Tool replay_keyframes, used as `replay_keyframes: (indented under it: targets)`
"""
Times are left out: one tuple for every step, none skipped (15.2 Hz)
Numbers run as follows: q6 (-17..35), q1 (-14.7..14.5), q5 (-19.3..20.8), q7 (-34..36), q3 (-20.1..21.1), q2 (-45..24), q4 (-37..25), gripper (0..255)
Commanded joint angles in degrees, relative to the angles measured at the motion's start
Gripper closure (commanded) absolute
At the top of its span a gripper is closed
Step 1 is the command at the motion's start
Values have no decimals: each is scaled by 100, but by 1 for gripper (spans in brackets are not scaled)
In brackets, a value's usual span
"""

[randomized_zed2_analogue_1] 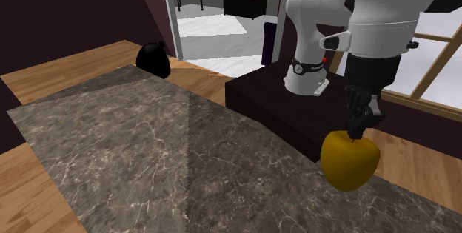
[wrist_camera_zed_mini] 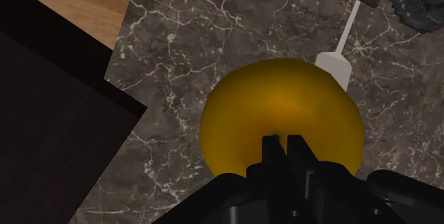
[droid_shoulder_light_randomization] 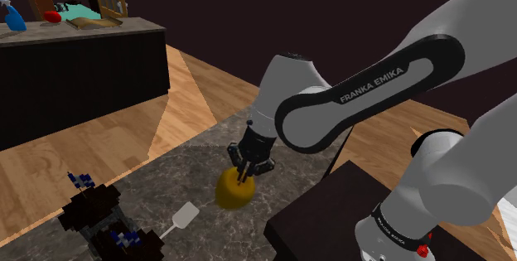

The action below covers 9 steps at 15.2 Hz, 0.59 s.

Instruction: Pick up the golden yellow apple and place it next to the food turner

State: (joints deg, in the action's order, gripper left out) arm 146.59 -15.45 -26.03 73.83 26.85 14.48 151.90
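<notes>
The golden yellow apple [droid_shoulder_light_randomization: 234, 191] [randomized_zed2_analogue_1: 349, 161] [wrist_camera_zed_mini: 277, 112] hangs just above the dark marble surface [randomized_zed2_analogue_1: 148, 143]. My black gripper [droid_shoulder_light_randomization: 244, 175] [randomized_zed2_analogue_1: 357, 132] [wrist_camera_zed_mini: 284, 144] stands over it, its fingers nearly together and shut on the apple's top at the stem. The food turner [droid_shoulder_light_randomization: 184, 214] [wrist_camera_zed_mini: 334, 62] is white, with a flat blade and a thin handle. It lies on the marble beside the apple, toward the shoulder view's lower left, with its blade partly behind the fruit in the wrist view.
Dark cluttered objects [droid_shoulder_light_randomization: 91, 210] sit by the turner's handle at the shoulder view's lower left. The dark stand box [droid_shoulder_light_randomization: 348, 210] [wrist_camera_zed_mini: 50, 130] is close beside the apple. A black counter [droid_shoulder_light_randomization: 83, 60] with small items stands far back. A black bag [randomized_zed2_analogue_1: 154, 58] lies on the floor.
</notes>
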Motion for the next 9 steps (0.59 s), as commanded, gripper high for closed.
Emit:
replay_keyframes:
  targets:
    - [232, -3, -18, -27, 34, -172, 57, 255]
    - [333, -3, -23, -38, 48, -254, 77, 255]
    - [435, -2, -27, -50, 61, -337, 97, 255]
    - [537, -2, -29, -61, 73, -423, 115, 255]
    - [639, -1, -30, -72, 85, -510, 131, 255]
    - [742, 0, -30, -82, 97, -599, 146, 255]
    - [845, 2, -28, -91, 108, -690, 160, 255]
    - [949, 4, -24, -99, 118, -783, 172, 255]
    - [1053, 5, -18, -107, 128, -878, 183, 255]
